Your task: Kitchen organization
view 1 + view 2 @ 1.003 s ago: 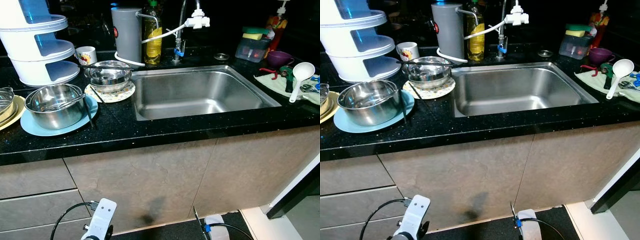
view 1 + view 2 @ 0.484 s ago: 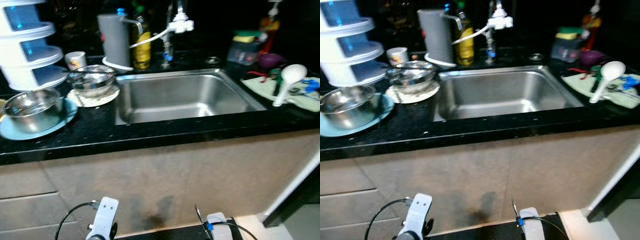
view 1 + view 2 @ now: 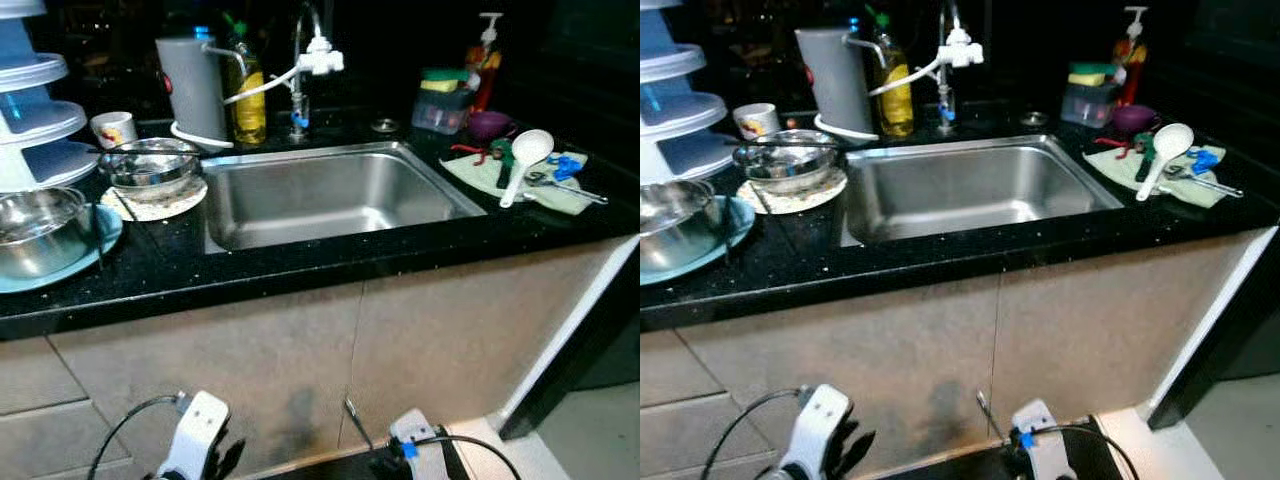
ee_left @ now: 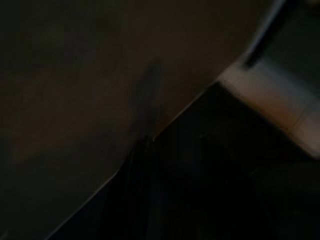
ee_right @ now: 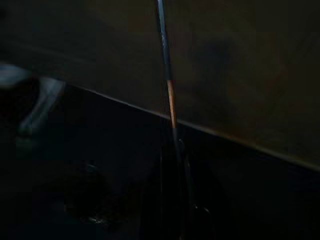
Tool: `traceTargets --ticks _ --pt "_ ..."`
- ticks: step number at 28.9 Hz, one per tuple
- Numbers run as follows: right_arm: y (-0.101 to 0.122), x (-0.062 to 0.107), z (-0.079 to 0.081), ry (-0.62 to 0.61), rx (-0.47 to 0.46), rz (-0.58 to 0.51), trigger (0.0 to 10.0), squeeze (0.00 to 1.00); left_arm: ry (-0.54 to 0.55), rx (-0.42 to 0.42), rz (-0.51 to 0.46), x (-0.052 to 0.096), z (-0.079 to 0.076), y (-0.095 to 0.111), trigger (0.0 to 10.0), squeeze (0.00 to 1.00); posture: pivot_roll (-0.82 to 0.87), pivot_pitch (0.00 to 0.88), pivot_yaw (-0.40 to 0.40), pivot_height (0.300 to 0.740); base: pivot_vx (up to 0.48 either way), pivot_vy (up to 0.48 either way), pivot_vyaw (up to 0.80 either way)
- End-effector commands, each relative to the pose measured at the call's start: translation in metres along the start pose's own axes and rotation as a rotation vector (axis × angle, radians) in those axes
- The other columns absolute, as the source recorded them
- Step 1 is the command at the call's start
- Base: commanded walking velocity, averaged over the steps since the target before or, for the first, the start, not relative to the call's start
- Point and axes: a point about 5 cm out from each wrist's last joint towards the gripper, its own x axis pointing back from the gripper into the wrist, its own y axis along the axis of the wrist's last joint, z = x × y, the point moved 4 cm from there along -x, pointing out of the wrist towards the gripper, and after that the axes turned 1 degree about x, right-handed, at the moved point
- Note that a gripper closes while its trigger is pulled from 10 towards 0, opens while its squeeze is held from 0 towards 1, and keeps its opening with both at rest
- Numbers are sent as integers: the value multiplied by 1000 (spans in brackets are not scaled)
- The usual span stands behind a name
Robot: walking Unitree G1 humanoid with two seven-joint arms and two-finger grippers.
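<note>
Spanning the scene is a black speckled stone countertop point(image 3: 300, 270) above beige cabinet doors point(image 3: 420, 350), with a rectangular stainless steel sink point(image 3: 320, 190) set into it. A white tiered plastic rack point(image 3: 30, 110) stands at the counter's far left, just behind a steel bowl on a pale blue plate point(image 3: 40, 235). Nearer the sink, a second steel bowl point(image 3: 150, 165) rests on a patterned round plate. A grey cylindrical water filter point(image 3: 192, 88) and a yellow oil bottle point(image 3: 247, 95) stand behind the sink, beside the tap. On the right lies a pale green cloth point(image 3: 520, 180) carrying a white plastic ladle point(image 3: 522, 160) and small utensils. A small white mug point(image 3: 112, 128) sits by the rack. Both arms hang low before the cabinets: the left gripper point(image 3: 830, 450) and right gripper point(image 3: 385, 462); whether either's fingers are spread or pressed together cannot be told, both wrist views being dark.
</note>
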Motion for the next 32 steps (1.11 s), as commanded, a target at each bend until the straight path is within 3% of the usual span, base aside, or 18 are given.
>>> traceTargets --ticks 1,4,7,8,9,10,13,15,17,18,19,20,22,23,24,27,29,32 --pt "26 7 14 142 -64 -84 10000 0 -130 28 -39 7 -11 19 10000 0 -88 86 -25 740 0 0 0" --pt "41 12 17 193 -84 -128 10000 0 -153 38 -75 11 -11 33 10000 0 -88 86 -25 740 0 0 0" --pt "114 29 19 296 -113 -352 10000 0 -250 97 -262 15 -12 106 10000 0 -84 89 -27 740 0 0 0" --pt "114 29 19 296 -113 -352 10000 0 -250 97 -262 15 -12 106 10000 0 -84 89 -27 740 0 0 0" --pt "144 37 21 333 -118 -455 10000 0 -293 89 -331 17 -15 133 10000 0 -83 91 -28 740 0 0 0" --pt "153 40 22 345 -120 -487 10000 0 -305 80 -351 18 -16 141 10000 0 -83 91 -28 740 0 0 0" --pt "213 50 13 276 -81 -699 10000 0 -225 65 -548 15 -3 198 10000 0 -81 92 -28 740 0 0 0" --pt "216 51 13 273 -82 -709 10000 0 -219 67 -557 15 -1 201 10000 0 -81 92 -28 740 0 0 0" --pt "252 50 -8 49 8 -758 10000 0 18 -34 -607 6 30 230 10000 0 -80 93 -28 740 0 0 0" --pt "252 50 -8 49 8 -758 10000 0 18 -34 -607 6 30 230 10000 0 -80 93 -28 740 0 0 0" --pt "259 49 -15 -24 38 -753 10000 0 90 -87 -607 4 38 236 10000 0 -81 93 -28 740 0 0 0" --pt "267 48 -25 -131 69 -735 10000 0 188 -123 -544 -2 49 238 10000 0 -80 94 -28 740 0 0 0" --pt "267 48 -25 -131 69 -735 10000 0 188 -123 -544 -2 49 238 10000 0 -80 94 -28 740 0 0 0" --pt "279 50 -34 -253 139 -724 10000 0 267 -137 -497 -8 59 244 10000 0 -82 94 -28 740 0 0 0" --pt "279 50 -34 -253 139 -724 10000 0 267 -137 -497 -8 59 244 10000 0 -82 94 -28 740 0 0 0" --pt "310 57 -42 -526 401 -721 10000 0 433 -128 -505 -14 76 264 10000 0 -77 97 -26 740 0 0 0" --pt "314 58 -40 -561 449 -726 10000 0 474 -139 -507 -15 79 266 10000 0 -77 98 -26 740 0 0 0" --pt "322 59 -40 -625 531 -734 10000 0 544 -223 -477 -17 84 266 10000 0 -72 101 -25 740 0 0 0"
